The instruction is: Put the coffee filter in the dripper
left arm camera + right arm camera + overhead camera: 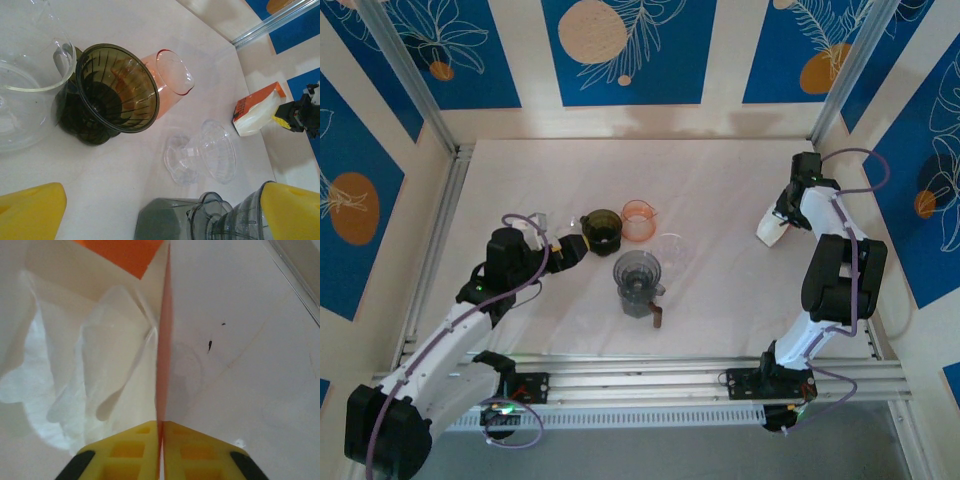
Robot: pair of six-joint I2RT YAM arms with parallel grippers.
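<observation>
Broadly, we see a pale matte table (720, 190), and on it a grey server (638, 283) of hard, glossy plastic. The left gripper (577, 249) is spread wide with nothing in it, facing a smoky, ribbed cone dripper (117, 90). An orange-tinted jug (172, 75) and a clear dripper (207, 152) sit near it; we cannot tell which dripper is meant. Well apart, at the right, the right gripper (161, 432) has its jaws pinched together on the orange edge of the filter packet (257, 110). Inside are the white filters (95, 365): thin, crinkled paper. We judge them featherlight, limp and easily torn, and best pinched at one rim edge.
</observation>
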